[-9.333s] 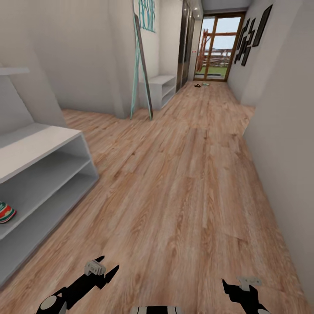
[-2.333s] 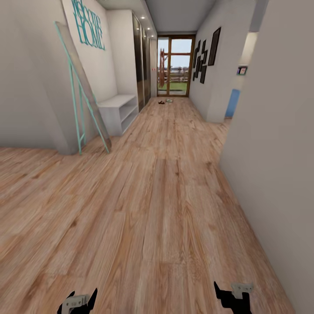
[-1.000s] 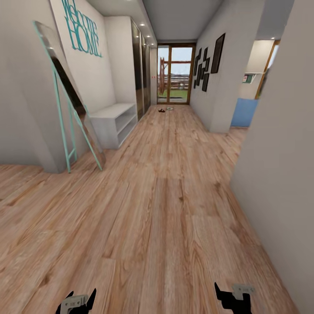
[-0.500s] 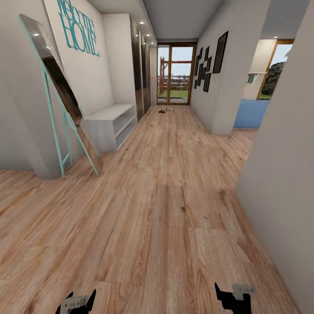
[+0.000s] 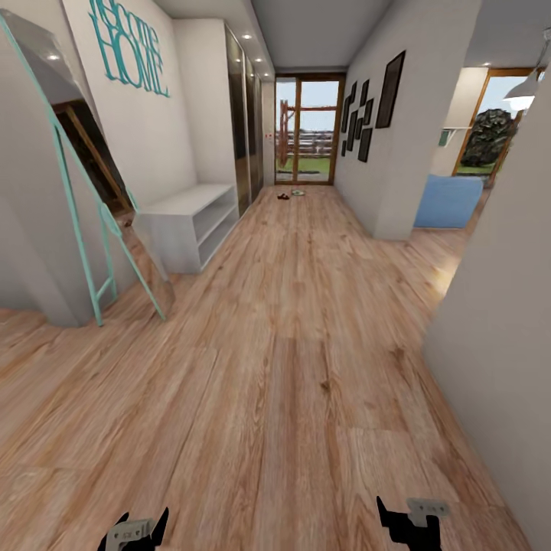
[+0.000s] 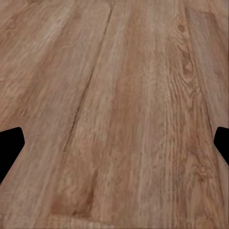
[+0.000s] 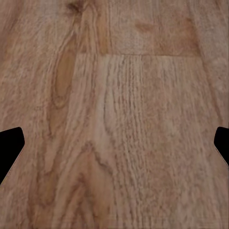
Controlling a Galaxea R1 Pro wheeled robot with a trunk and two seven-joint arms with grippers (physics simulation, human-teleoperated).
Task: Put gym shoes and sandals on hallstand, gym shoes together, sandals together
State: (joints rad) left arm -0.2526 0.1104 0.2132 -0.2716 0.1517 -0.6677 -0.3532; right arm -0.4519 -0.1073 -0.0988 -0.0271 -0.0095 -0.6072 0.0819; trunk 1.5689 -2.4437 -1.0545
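Far down the corridor floor (image 5: 291,360), near the glass door, lie a small dark thing (image 5: 283,196) and a small pale thing (image 5: 297,192). They look like a sandal and a gym shoe, but are too small to tell. The hallstand is out of view. My left gripper (image 5: 145,517) and right gripper (image 5: 403,510) hang low at the near edge of the head view, both open and empty. In the wrist views the left gripper (image 6: 114,143) and the right gripper (image 7: 114,143) show spread black fingertips over bare planks.
A teal-framed mirror (image 5: 84,199) leans on the left wall. Behind it stands a low white unit (image 5: 191,218) with open shelves. A wall corner (image 5: 497,321) juts in close on the right. Past it, a doorway opens onto a room with a blue sofa (image 5: 448,200).
The camera has travelled forward along the corridor: the mirror and white unit are nearer and further left, and the room on the right has opened up. Both grippers keep their pose.
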